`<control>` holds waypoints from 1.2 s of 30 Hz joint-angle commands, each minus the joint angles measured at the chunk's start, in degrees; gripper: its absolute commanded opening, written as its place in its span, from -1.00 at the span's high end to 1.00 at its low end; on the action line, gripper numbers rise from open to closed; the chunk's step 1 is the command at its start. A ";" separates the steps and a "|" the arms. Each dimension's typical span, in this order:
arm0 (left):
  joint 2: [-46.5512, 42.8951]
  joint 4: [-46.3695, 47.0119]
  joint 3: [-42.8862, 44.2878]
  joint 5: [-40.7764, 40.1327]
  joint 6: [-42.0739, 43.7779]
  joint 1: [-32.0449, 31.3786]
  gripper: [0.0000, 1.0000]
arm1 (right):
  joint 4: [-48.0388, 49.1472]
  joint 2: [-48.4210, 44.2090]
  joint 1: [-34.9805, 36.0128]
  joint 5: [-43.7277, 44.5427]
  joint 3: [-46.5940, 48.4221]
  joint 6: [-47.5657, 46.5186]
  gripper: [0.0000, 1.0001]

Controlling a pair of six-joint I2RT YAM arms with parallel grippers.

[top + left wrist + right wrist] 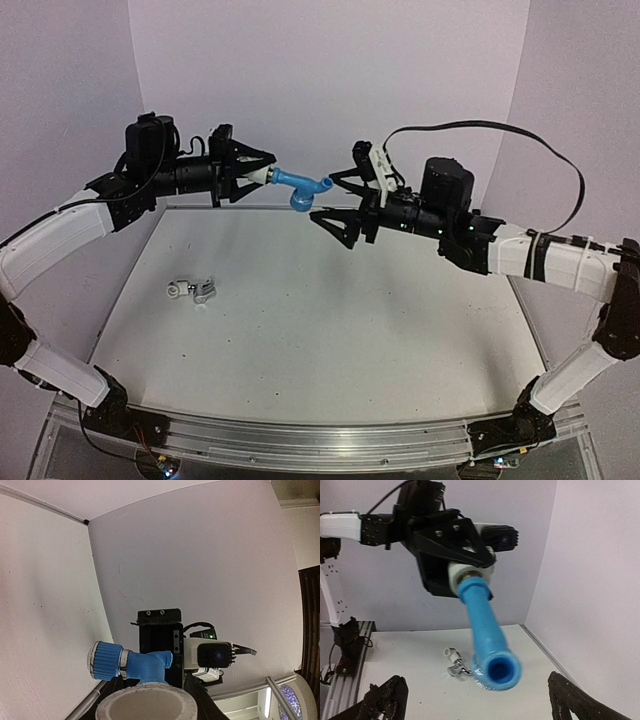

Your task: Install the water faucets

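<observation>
Nearest the arms' bases, toward the left edge of the table (350, 330), the silver faucet (204, 291) lies on its side. A loose white fitting (178, 291) is touching it or just beside it, and whether the two are joined cannot be told. Farther back, above the far edge and well clear of the surface, the right gripper (335, 203) stands with its jaws wide apart and holds nothing. One finger sits on each side of the spout end of the blue faucet (300, 186), and neither touches it. Across from it, the left gripper (250, 170) is clamped on the held white fitting (458, 576). The blue faucet's threaded end goes into that fitting, so the faucet juts out sideways in mid-air, carried only by that joint. This looks like the weak point: if the thread is only partly engaged, the faucet could sag or drop to the table, and a crossed thread could jam on further turning. The open right fingers are also near enough that a careless move could knock the spout and twist the fitting in the left grip. No tray, box or bin shows; the only thing holding another is the held white fitting, with the faucet's end inside it.
</observation>
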 commanded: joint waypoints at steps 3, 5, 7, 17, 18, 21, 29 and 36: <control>-3.06 3.87 0.38 2.19 -2.74 -0.12 1.00 | 4.02 5.69 -0.30 1.08 6.70 3.55 -0.95; -2.66 3.88 0.52 2.70 -2.20 -0.10 1.00 | 5.21 7.14 -0.30 -0.51 7.84 6.61 -0.82; -2.05 3.95 0.67 3.07 -1.97 -0.17 1.00 | 5.77 8.03 -0.30 -3.49 9.40 9.50 -0.61; 3.28 11.42 3.79 5.33 8.57 -1.55 1.00 | 11.11 13.04 -0.50 -8.30 14.24 49.70 1.00; 3.41 15.22 3.89 7.70 15.68 -2.12 1.00 | 12.28 13.32 -0.71 -9.71 14.72 55.98 1.00; 0.33 16.67 2.31 18.25 49.46 -6.00 1.00 | 16.42 15.72 -1.60 -17.29 16.93 84.31 1.00; -1.47 -8.31 14.36 40.76 114.96 -3.64 1.00 | 47.61 20.41 -2.21 -17.93 14.88 134.60 1.00; -8.33 -4.98 6.07 15.70 92.19 -3.63 -0.99 | 34.94 13.33 -9.98 -26.80 16.41 98.97 1.00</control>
